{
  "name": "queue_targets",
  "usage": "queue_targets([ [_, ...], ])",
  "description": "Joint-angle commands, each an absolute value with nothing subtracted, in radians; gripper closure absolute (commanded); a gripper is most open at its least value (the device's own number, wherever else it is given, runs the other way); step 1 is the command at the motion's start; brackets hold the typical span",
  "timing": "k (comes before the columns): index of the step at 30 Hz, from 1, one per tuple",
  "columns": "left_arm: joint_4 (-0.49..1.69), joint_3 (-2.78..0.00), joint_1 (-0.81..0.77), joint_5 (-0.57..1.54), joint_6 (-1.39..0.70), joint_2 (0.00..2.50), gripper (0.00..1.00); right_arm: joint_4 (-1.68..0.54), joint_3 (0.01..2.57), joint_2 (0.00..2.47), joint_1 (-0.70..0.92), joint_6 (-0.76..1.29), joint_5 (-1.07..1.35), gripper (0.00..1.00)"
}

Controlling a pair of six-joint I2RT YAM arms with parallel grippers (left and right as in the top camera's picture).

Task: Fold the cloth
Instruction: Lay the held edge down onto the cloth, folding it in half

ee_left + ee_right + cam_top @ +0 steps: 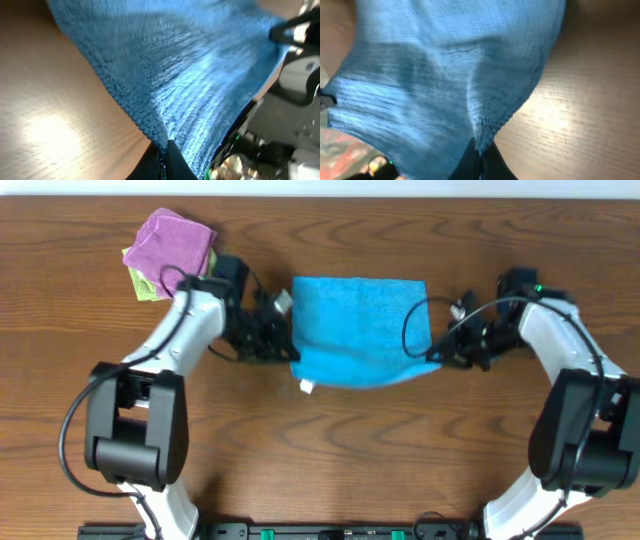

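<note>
While left and right jaws pinch corners of the cloth point(360, 325), its white tag point(306, 387) seems unreadably small.

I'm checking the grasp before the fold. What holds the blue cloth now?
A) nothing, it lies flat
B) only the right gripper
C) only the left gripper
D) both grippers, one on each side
D: the left gripper and the right gripper each pinch an edge of the cloth, as both wrist views show.
</note>
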State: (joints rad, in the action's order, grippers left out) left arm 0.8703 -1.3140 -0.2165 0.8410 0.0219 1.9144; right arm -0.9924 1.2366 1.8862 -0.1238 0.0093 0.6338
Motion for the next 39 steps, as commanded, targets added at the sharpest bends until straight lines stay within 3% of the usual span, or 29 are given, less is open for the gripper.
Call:
queue_targets([
  [1,0.865,-1.245,-0.253,0.827,0.049,1.92,0.94,-0.951,1.129,1.852,-0.116,-0.016,0.633,0.98],
  [9,0.841,-1.201,-0.291,0.828,0.025,1.912,0.94,-0.868,0.958,1.712,-0.117,-0.012,0.598,0.98],
  [19,0.649,-1.203,-0.279,0.751,-0.238,1.823,0.94,-0.649,0.958,1.677,-0.114,0.119,0.583,0.98],
  [39,0.294,-1.203,-0.242,0.563,-0.421,1.801,0.94,-0.303,1.043,1.687,-0.012,0.311,0.393,0.99],
])
